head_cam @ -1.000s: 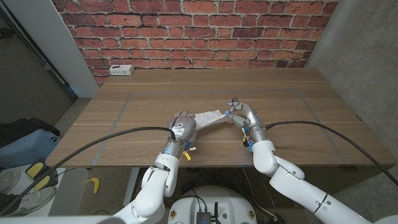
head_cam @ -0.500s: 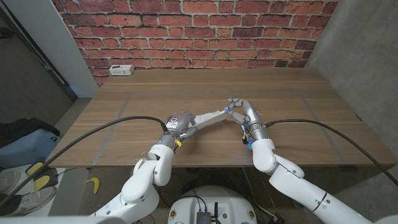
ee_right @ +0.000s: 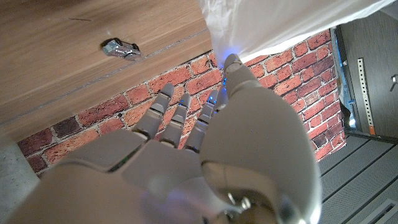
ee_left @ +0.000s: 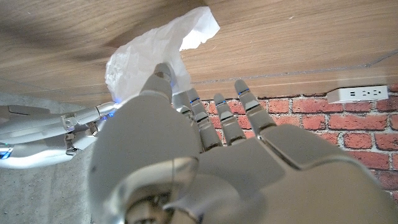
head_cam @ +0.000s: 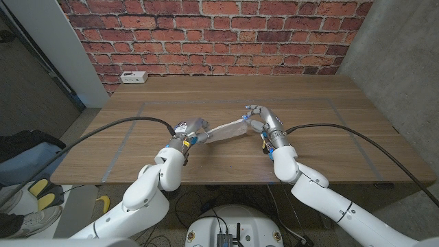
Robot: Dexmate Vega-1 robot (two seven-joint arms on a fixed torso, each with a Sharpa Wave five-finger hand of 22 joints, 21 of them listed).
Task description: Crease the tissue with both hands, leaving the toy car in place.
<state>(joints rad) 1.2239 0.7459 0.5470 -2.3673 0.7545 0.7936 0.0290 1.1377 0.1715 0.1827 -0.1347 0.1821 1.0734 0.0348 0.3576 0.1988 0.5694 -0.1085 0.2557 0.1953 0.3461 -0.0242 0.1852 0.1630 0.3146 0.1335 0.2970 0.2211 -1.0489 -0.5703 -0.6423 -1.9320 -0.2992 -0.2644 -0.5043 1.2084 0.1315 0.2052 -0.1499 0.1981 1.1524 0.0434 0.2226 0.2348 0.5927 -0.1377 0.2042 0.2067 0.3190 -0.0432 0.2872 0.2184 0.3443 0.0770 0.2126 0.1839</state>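
I have the tissue (head_cam: 225,130) strung between my two robot hands, lifted off the table (head_cam: 309,123), and it runs as a long band from my left robot hand (head_cam: 186,130) up and across to my right robot hand (head_cam: 259,121). That long axis, side to side in front of me and slightly higher at the right end, is what the coming crease turns on: by my reckoning the two ends have to travel toward each other along that line, so the fold falls across the middle of the band.

My left robot hand pinches its end, fingers (ee_left: 186,106) closed into the crumpled white sheet. My right robot hand grips the other end, the tissue draping over its fingertips (ee_right: 231,62) in the wrist view.

The toy car (ee_right: 120,47) sits on the table well apart from the tissue, beyond my right robot hand; I cannot make it out from the head camera. Neither robot hand is nearer the middle, so both must move evenly
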